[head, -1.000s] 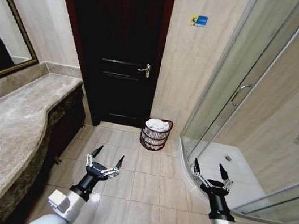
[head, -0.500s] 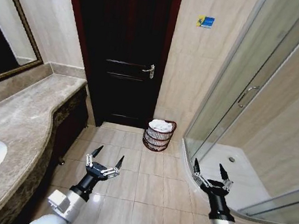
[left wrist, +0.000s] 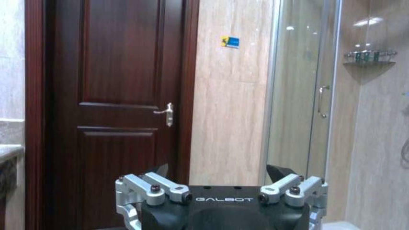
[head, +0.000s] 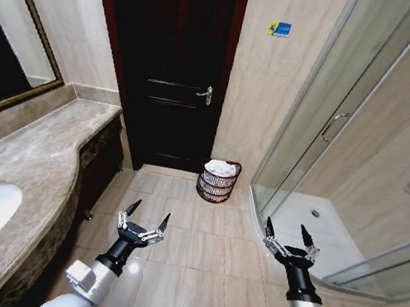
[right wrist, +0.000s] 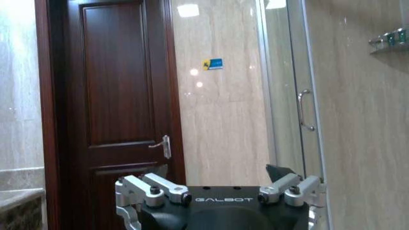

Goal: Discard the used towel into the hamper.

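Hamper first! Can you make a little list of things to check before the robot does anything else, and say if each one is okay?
1. Hamper upright on the floor by the door: ok.
2. White cloth already lying in the hamper: ok.
3. Left gripper open and empty: ok.
4. Right gripper open and empty: ok.
5. Floor tiles between robot and hamper free of clutter: ok.
6. Whether that cloth is the used towel: cannot tell.
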Controlling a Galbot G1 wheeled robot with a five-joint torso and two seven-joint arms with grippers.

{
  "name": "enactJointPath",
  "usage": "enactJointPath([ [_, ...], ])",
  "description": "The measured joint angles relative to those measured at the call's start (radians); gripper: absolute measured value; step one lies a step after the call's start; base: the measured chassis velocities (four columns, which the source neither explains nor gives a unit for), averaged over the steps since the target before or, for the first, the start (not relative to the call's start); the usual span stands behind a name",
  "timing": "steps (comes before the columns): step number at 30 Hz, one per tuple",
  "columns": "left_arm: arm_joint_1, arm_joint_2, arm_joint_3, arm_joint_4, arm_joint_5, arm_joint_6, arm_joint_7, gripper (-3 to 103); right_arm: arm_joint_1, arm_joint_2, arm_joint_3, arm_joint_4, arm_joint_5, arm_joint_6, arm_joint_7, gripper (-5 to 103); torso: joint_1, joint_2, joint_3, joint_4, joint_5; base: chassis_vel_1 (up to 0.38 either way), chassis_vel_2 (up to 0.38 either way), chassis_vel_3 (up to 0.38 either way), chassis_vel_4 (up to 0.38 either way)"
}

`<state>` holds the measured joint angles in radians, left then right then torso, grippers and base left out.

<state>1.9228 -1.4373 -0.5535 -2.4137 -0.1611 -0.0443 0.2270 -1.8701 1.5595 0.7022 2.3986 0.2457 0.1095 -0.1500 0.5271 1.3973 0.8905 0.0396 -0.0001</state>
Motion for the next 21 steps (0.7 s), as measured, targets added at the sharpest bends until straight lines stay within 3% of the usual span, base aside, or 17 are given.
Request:
enactJointPath([
  [21, 0.000, 0.000, 0.000, 0.000, 0.000, 0.000, 0.000, 100, 0.000, 0.000, 0.000, 0.000, 0.000, 0.000, 0.000, 100, 0.001, -0.001, 0.000, 0.0002, 0.0001, -0.016, 0.015, 0.018, -0.009],
])
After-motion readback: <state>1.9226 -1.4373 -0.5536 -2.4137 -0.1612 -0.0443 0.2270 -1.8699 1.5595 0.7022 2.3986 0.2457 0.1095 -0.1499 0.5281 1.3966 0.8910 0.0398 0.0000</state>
